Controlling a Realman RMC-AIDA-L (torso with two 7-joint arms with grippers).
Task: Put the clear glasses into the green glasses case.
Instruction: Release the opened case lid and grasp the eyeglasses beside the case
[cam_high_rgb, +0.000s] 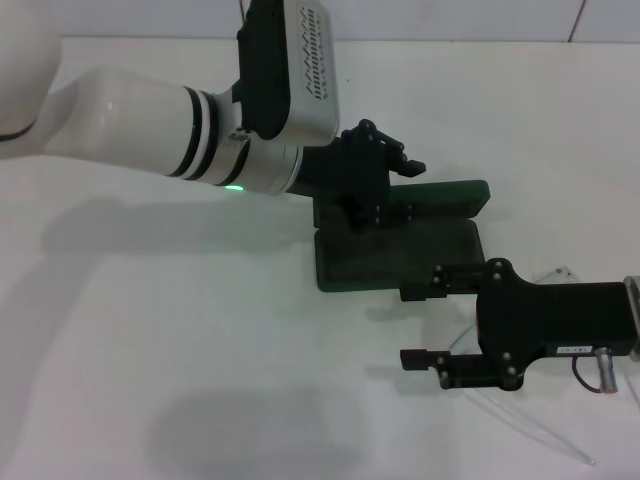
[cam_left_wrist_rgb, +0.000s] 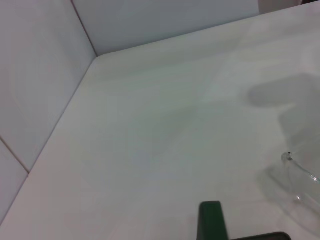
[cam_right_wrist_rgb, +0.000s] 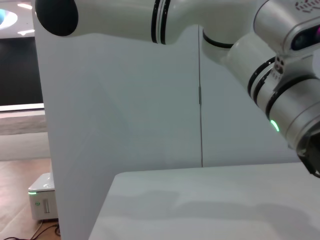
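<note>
The green glasses case (cam_high_rgb: 400, 258) lies open mid-table, its lid (cam_high_rgb: 445, 197) raised at the back. My left gripper (cam_high_rgb: 375, 190) sits over the left end of the lid and hinge. The left wrist view catches a green corner of the case (cam_left_wrist_rgb: 211, 220) and part of the clear glasses (cam_left_wrist_rgb: 300, 172). The clear glasses (cam_high_rgb: 530, 425) lie on the white surface right of and nearer than the case, mostly hidden under my right gripper (cam_high_rgb: 428, 322). That gripper is open, one finger by the case's near right corner and the other nearer me.
The white table (cam_high_rgb: 200, 330) spreads wide to the left and front. White wall panels (cam_left_wrist_rgb: 45, 75) close it off at the back and side. In the right wrist view, the left arm (cam_right_wrist_rgb: 280, 75) crosses overhead.
</note>
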